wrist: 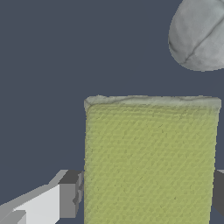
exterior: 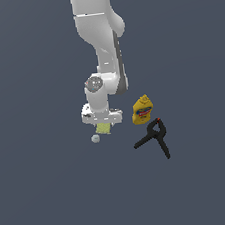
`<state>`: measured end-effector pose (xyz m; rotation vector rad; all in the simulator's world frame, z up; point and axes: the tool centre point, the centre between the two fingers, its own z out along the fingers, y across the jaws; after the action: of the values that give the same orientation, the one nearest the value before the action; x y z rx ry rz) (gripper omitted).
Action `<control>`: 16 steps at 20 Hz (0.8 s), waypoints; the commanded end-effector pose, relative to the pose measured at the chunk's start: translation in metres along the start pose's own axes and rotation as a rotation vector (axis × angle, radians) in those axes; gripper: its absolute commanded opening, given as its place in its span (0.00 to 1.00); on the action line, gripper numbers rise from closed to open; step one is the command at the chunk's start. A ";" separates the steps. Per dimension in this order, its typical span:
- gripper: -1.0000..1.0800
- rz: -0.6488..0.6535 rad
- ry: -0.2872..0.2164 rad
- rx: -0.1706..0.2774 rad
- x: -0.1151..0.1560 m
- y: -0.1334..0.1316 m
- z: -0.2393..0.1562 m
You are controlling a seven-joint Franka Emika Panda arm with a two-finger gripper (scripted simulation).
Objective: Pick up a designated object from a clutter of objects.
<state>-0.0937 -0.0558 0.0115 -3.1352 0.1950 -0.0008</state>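
Note:
The designated object, a flat pale yellow-green block [exterior: 103, 128], sits right under my gripper [exterior: 102, 124] in the exterior view. In the wrist view the block [wrist: 151, 162] fills the space between my fingers. The gripper [wrist: 146, 194] has one grey fingertip [wrist: 70, 194] against one side of the block and the other fingertip [wrist: 218, 192] against the opposite side, so the jaws are shut on it. The tiny whitish ball [exterior: 95, 138] lies just beside the block and also shows in the wrist view [wrist: 199, 35].
The yellow mustard bottle [exterior: 142, 110] with a red-blue label lies towards the exterior view's right of the gripper. The black spring clamp [exterior: 155, 137] lies just below it in the exterior view. The floor is plain dark grey.

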 end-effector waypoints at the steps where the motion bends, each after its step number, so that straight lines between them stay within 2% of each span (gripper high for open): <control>1: 0.00 0.000 -0.001 0.000 0.000 0.000 0.001; 9: 0.00 0.000 0.000 0.000 0.001 0.000 -0.008; 16: 0.00 0.000 0.000 0.000 0.005 -0.001 -0.038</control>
<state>-0.0900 -0.0555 0.0409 -3.1351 0.1951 0.0018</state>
